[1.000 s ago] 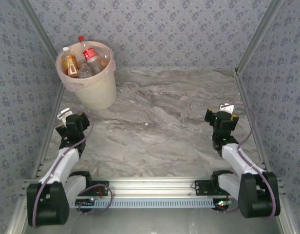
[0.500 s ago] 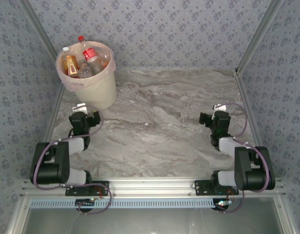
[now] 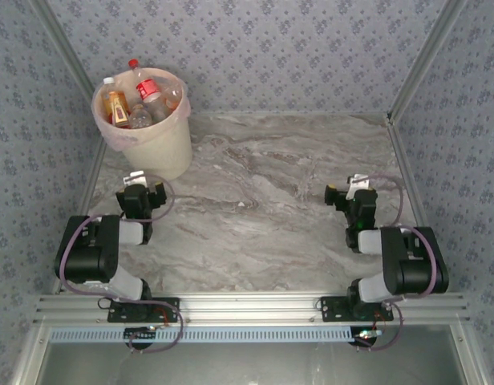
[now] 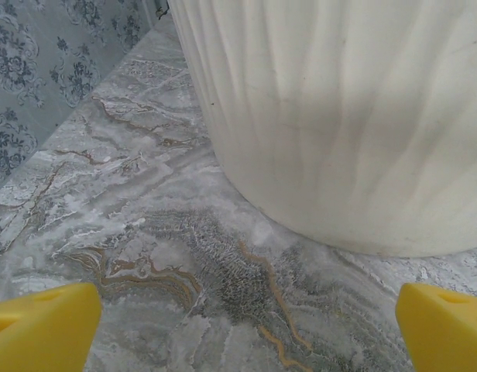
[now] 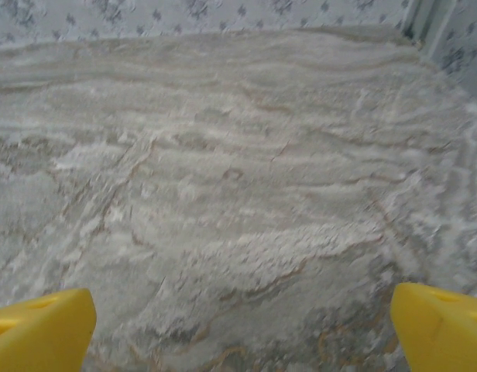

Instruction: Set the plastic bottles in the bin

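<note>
Cream-white and round, the bin [image 3: 155, 152] stands at about 10 o'clock on the grey marble surface [image 3: 263, 208]. The plastic bottles [image 3: 143, 96] are piled inside it, and some caps poke up past the rim. They have not moved in the last second. What has changed is the arms — a second ago both tools were higher up, and now they are lower over the table. The left tool [image 4: 246, 329] is spread wide with nothing in it. It sits low down, near the bin's wall, and faces it. The right tool [image 5: 238, 329] is spread wide too and holds nothing. It hangs over bare marble at about 3 o'clock, well apart from the bin. Every bottle I can see is already in the bin — so I think the job is done and the arms are going to rest.
</note>
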